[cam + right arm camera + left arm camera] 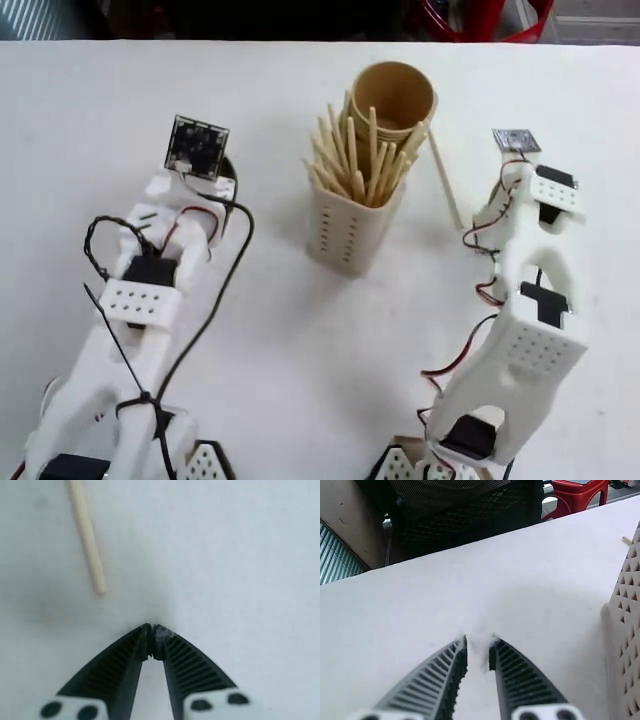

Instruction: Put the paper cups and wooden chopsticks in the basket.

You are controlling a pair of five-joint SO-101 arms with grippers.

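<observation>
Right gripper [152,630] is pinched shut on nothing, and the loose chopstick [86,535] lies just beside its tips. Left gripper [479,645] is slightly parted and empty. The paper cups [392,95] and the bundled chopsticks [355,165] already stand in the basket [345,235]. One stick left, I'd say. Next: open up, straddle it, close.

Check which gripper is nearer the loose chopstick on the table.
Right. The right gripper is close beside the chopstick's end, not touching. The left gripper is on the far side of the basket from it.
</observation>
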